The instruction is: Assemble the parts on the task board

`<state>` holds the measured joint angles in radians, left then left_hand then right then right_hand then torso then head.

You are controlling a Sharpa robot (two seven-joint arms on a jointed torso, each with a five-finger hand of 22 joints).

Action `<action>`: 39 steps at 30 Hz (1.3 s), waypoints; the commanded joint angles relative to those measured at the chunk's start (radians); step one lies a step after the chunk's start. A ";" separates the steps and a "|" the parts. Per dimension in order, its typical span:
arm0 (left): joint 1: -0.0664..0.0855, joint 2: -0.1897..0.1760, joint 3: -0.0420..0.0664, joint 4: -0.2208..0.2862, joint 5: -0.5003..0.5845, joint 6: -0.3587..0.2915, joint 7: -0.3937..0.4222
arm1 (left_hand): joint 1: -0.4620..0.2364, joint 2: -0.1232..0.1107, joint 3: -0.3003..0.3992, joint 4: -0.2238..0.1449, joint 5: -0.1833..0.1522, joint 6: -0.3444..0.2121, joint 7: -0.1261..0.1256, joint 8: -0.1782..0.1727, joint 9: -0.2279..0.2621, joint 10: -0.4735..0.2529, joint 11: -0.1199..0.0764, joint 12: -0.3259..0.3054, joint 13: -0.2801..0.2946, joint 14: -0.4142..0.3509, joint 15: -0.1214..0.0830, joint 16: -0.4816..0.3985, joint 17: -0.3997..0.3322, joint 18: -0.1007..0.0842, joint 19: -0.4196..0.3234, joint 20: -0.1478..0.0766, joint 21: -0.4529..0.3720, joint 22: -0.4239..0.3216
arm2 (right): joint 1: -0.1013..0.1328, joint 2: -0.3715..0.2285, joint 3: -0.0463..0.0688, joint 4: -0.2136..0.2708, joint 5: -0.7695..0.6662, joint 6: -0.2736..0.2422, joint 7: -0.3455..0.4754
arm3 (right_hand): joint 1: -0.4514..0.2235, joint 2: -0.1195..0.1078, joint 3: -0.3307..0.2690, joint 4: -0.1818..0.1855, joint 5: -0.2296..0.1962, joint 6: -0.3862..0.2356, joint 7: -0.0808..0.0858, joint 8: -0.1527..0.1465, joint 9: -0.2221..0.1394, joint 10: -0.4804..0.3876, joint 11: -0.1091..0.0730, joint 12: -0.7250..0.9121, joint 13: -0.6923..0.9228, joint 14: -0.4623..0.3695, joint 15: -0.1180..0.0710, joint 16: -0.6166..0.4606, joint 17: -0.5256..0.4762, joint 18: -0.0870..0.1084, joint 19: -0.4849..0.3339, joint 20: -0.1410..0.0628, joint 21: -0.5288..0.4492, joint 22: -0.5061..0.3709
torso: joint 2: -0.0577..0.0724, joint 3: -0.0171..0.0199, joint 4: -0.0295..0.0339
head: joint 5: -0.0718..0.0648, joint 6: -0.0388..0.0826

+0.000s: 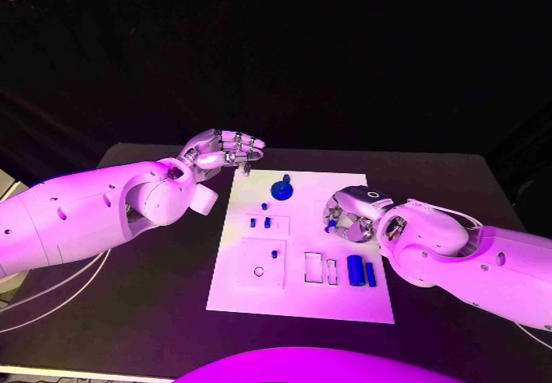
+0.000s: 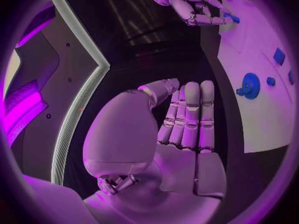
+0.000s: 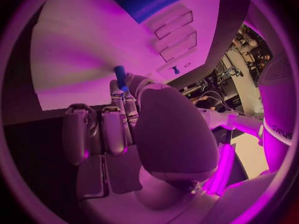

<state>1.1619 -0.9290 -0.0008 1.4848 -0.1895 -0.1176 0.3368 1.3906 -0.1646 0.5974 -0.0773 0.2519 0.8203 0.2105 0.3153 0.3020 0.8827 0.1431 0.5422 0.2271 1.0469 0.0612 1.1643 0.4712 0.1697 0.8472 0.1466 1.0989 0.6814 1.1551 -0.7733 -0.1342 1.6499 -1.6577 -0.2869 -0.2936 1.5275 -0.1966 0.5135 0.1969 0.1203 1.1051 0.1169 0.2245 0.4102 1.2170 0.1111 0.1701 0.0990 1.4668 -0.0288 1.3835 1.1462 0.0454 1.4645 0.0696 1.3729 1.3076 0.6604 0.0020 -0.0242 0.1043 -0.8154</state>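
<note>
The white task board (image 1: 301, 297) lies in the middle of the table. My right hand (image 1: 351, 214) hovers over its right side and pinches a small blue peg (image 1: 331, 227) between thumb and fingertips; the right wrist view shows the peg (image 3: 120, 77) sticking out toward the board (image 3: 74, 45). My left hand (image 1: 224, 149) is raised beyond the board's far left corner, fingers straight and holding nothing (image 2: 184, 129). A round blue knob (image 1: 281, 190) stands near the board's far edge. Two blue bars (image 1: 361, 271) lie side by side at the near right.
Small blue pieces (image 1: 262, 215) sit left of centre on the board, and a tiny peg (image 1: 275, 254) stands in a square recess. Two narrow empty slots (image 1: 321, 267) lie beside the bars. Bare black table (image 1: 150, 303) surrounds the board.
</note>
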 commanded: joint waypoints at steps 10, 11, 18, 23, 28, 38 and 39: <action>0.001 0.008 0.001 0.000 -0.008 0.027 -0.010 | -0.006 0.003 0.002 -0.004 0.005 -0.008 0.008 -0.005 -0.001 -0.010 0.002 0.004 -0.001 -0.004 0.001 0.006 0.002 0.016 0.002 0.006 -0.006 -0.002 | 0.023 -0.027 0.014 0.126 -0.020 -0.069 0.005 | -0.012 -0.003 0.066 -0.071 -0.006 0.004 0.001 0.006 0.003 0.085 -0.071 0.000 0.040 0.030 -0.008 0.002 0.003 -0.013 0.065 -0.007 0.027 0.198 | -0.001 0.0000 -0.0005 | 0.002 0.005; 0.001 0.008 0.001 0.000 -0.008 0.026 -0.008 | -0.006 0.003 0.002 -0.004 0.005 -0.008 0.008 -0.005 -0.001 -0.010 0.002 0.004 -0.001 -0.004 0.001 0.006 0.002 0.016 0.002 0.006 -0.006 -0.002 | 0.024 -0.024 0.014 0.133 -0.019 -0.070 0.007 | -0.012 -0.003 0.066 -0.071 -0.006 0.004 0.001 0.006 0.003 0.085 -0.071 0.000 0.040 0.030 -0.008 0.002 0.003 -0.013 0.065 -0.007 0.027 0.198 | 0.000 0.0001 0.0000 | 0.002 0.005; 0.001 0.013 0.001 -0.001 -0.007 0.016 0.005 | -0.006 0.005 0.003 -0.003 0.005 -0.009 0.008 -0.004 -0.001 -0.011 0.002 0.005 -0.001 -0.004 0.001 0.006 0.002 0.017 0.002 0.006 -0.006 -0.002 | 0.001 0.037 0.015 0.167 -0.017 -0.071 0.022 | -0.016 -0.004 0.073 -0.078 -0.005 0.004 0.000 0.007 0.005 0.087 -0.071 -0.001 0.044 0.029 -0.009 0.001 0.001 -0.012 0.065 -0.007 0.026 0.198 | 0.000 0.0004 -0.0014 | 0.011 0.006; 0.001 0.016 0.001 0.000 -0.007 0.015 0.007 | -0.006 0.005 0.003 -0.003 0.005 -0.009 0.008 -0.004 -0.001 -0.011 0.002 0.005 -0.001 -0.004 0.001 0.006 0.002 0.017 0.002 0.006 -0.006 -0.002 | -0.026 0.095 0.014 0.165 -0.017 -0.071 0.034 | -0.016 -0.004 0.075 -0.079 -0.005 0.004 0.001 0.007 0.005 0.087 -0.071 -0.001 0.045 0.029 -0.009 0.001 0.000 -0.012 0.064 -0.007 0.025 0.198 | 0.000 0.0000 0.0001 | 0.017 0.006; 0.001 0.016 0.001 0.002 -0.006 0.016 0.007 | -0.006 0.005 0.003 -0.003 0.005 -0.009 0.008 -0.004 -0.001 -0.011 0.002 0.005 -0.001 -0.004 0.001 0.006 0.002 0.017 0.002 0.006 -0.006 -0.002 | -0.051 0.142 0.011 0.147 -0.017 -0.072 0.045 | -0.019 -0.004 0.079 -0.083 -0.003 0.003 0.001 0.007 0.006 0.086 -0.070 -0.003 0.047 0.028 -0.009 0.000 -0.002 -0.012 0.064 -0.007 0.022 0.198 | 0.001 -0.0018 0.0024 | 0.020 0.002; 0.001 0.015 0.001 0.006 -0.006 0.016 0.006 | -0.006 0.005 0.003 -0.003 0.005 -0.009 0.008 -0.004 -0.001 -0.011 0.002 0.005 -0.001 -0.004 0.001 0.006 0.002 0.017 0.002 0.006 -0.006 -0.002 | -0.089 0.189 0.008 0.110 -0.013 -0.076 0.060 | -0.020 -0.005 0.082 -0.086 -0.001 0.002 0.001 0.007 0.007 0.086 -0.070 -0.004 0.048 0.028 -0.008 0.000 -0.002 -0.012 0.063 -0.007 0.022 0.198 | 0.002 -0.0004 -0.0003 | 0.032 -0.003; 0.001 0.015 0.001 0.006 -0.006 0.017 0.006 | -0.006 0.005 0.003 -0.003 0.005 -0.009 0.008 -0.004 -0.001 -0.011 0.002 0.005 -0.001 -0.004 0.001 0.006 0.002 0.017 0.002 0.006 -0.006 -0.002 | -0.092 0.194 0.007 0.104 -0.013 -0.075 0.061 | -0.020 -0.005 0.082 -0.086 -0.001 0.002 0.001 0.007 0.007 0.086 -0.070 -0.004 0.048 0.028 -0.008 0.000 -0.002 -0.012 0.063 -0.007 0.022 0.198 | 0.002 -0.0001 -0.0009 | 0.034 -0.004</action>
<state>1.1617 -0.9152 -0.0008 1.4876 -0.1932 -0.1104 0.3295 1.3906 -0.1646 0.5974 -0.0773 0.2518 0.8203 0.2105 0.3153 0.3020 0.8793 0.1465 0.5421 0.2273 1.0469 0.0612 1.1643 0.4718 0.1696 0.8472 0.1466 1.0988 0.6804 1.0669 -0.5844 -0.1268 1.7608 -1.6633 -0.3593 -0.2564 1.5065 -0.2092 0.5578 0.1525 0.1124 1.1053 0.1167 0.2245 0.4159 1.2204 0.1145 0.1649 0.0990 1.4645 -0.0308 1.3834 1.1448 0.0454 1.4645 0.0698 1.3962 1.3081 0.6623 0.0011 -0.0233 0.1349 -0.8180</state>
